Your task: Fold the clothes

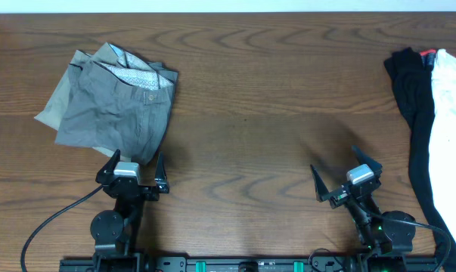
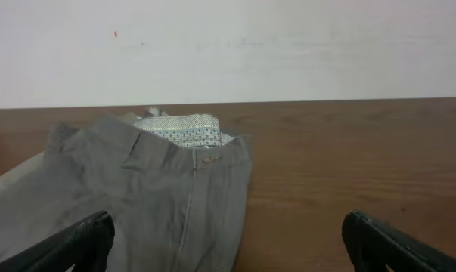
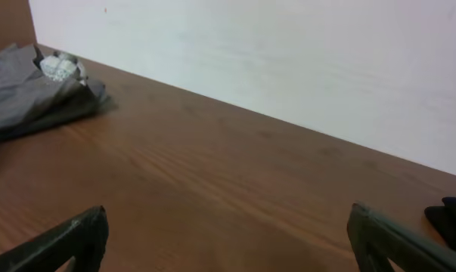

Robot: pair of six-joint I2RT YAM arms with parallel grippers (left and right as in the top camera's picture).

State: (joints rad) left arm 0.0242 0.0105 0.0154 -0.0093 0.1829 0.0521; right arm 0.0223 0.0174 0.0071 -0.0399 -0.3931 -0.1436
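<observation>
The left gripper (image 1: 138,156) and right gripper (image 1: 333,159) are black, each with two pointed fingers (image 1: 107,171) and a pale grey block (image 1: 125,172) behind them. A black cable (image 1: 50,219) curves from the left arm (image 1: 110,224); a green light (image 1: 379,227) glows on the right arm (image 1: 396,230).

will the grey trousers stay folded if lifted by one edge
Probably not: the grey-khaki trousers with patterned lining lie in soft rumpled layers, so they would likely droop open. The buttoned waistband looks thicker, perhaps firmer. Pushed, they may bunch.
</observation>
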